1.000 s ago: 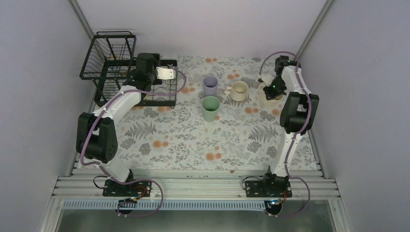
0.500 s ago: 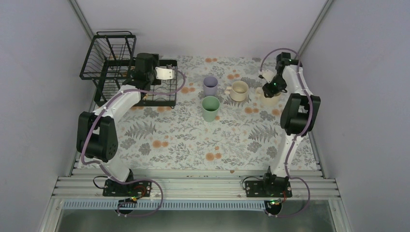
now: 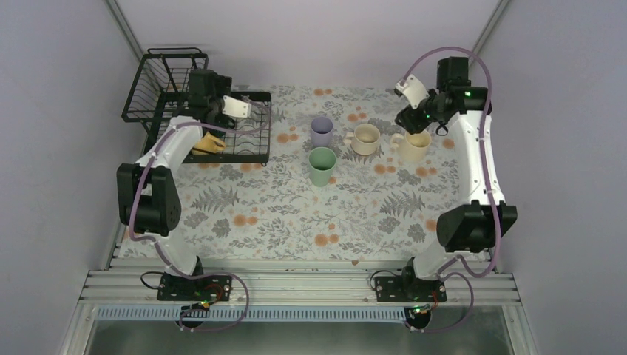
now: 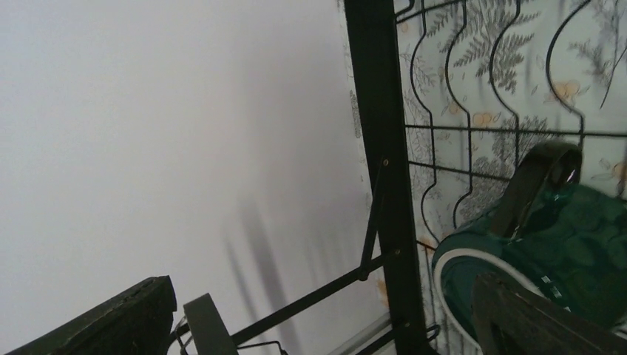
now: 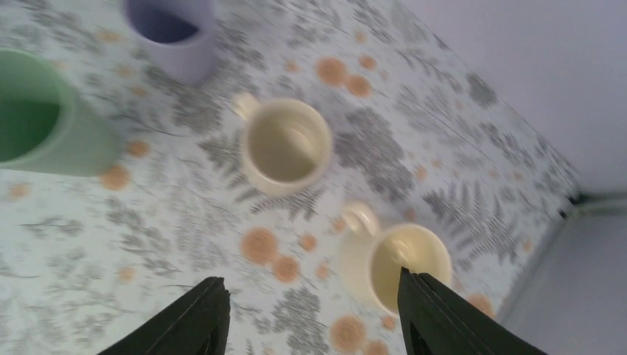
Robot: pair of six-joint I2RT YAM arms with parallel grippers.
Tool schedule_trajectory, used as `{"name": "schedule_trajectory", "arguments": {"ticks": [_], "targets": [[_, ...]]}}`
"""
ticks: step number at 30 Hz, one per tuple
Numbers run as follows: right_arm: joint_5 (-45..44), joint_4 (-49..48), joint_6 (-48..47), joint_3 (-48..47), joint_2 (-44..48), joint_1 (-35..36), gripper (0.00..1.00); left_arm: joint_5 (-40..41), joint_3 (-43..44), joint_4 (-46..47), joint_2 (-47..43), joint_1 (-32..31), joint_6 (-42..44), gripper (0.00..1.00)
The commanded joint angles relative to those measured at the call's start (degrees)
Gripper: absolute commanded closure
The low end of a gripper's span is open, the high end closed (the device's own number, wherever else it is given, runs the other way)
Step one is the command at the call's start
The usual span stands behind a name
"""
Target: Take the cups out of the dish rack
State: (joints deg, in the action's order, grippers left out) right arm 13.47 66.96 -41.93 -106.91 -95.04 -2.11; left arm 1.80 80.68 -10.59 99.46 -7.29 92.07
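The black wire dish rack (image 3: 166, 89) stands at the far left. My left gripper (image 3: 200, 100) hangs over it, open and empty. In the left wrist view, a dark teal mug (image 4: 551, 251) lies on the rack's wires (image 4: 377, 148), right beside one finger (image 4: 532, 322) of that gripper (image 4: 325, 325). A yellow mug (image 3: 208, 142) lies in the rack's low tray. My right gripper (image 3: 409, 122) is open above a cream mug (image 3: 415, 146) (image 5: 399, 266) that stands upright on the table. One finger crosses that mug's rim in the wrist view, touching nothing.
A second cream mug (image 3: 366, 138) (image 5: 285, 144), a lavender tumbler (image 3: 322, 131) (image 5: 170, 33) and a mint-green tumbler (image 3: 322, 165) (image 5: 37, 126) stand upright in a cluster on the floral tablecloth (image 3: 296, 214). Walls close in on the left, back and right.
My right gripper opened, let go of the cream mug and rose away from it. My left arm swung left over the rack, uncovering the yellow mug.
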Motion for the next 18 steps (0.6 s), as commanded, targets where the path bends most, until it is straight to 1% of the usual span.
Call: {"name": "schedule_trajectory", "arguments": {"ticks": [1,2,5,6,8,10,13,18], "targets": [[8.0,4.3,0.7,0.9,2.1,3.7,0.4,-6.8,7.9,-12.3,5.2,2.1,11.3,0.02],[9.1,5.0,0.4,0.9,2.3,4.2,0.4,-6.5,11.1,-16.0,7.4,2.1,12.0,0.03],[12.5,6.0,-0.4,1.2,2.4,4.8,0.41,-7.4,24.9,-33.1,15.9,2.3,12.5,0.09],[13.0,6.4,-0.6,1.2,2.3,4.9,0.41,-7.7,29.4,-37.2,20.0,2.4,11.7,0.11],[14.0,6.6,-0.6,1.3,2.1,5.1,0.42,-8.0,39.3,-44.0,25.3,2.4,11.2,0.13],[14.6,6.6,-0.8,1.8,2.1,5.3,0.42,-8.5,45.9,-49.9,29.4,2.5,12.1,0.15],[14.3,6.0,-0.7,3.0,2.4,5.6,0.42,-9.5,54.1,-56.1,34.2,2.5,13.0,0.16],[13.1,4.7,-0.9,5.8,2.7,5.8,0.43,-9.9,63.7,-66.8,40.1,2.5,13.3,0.17]]}}
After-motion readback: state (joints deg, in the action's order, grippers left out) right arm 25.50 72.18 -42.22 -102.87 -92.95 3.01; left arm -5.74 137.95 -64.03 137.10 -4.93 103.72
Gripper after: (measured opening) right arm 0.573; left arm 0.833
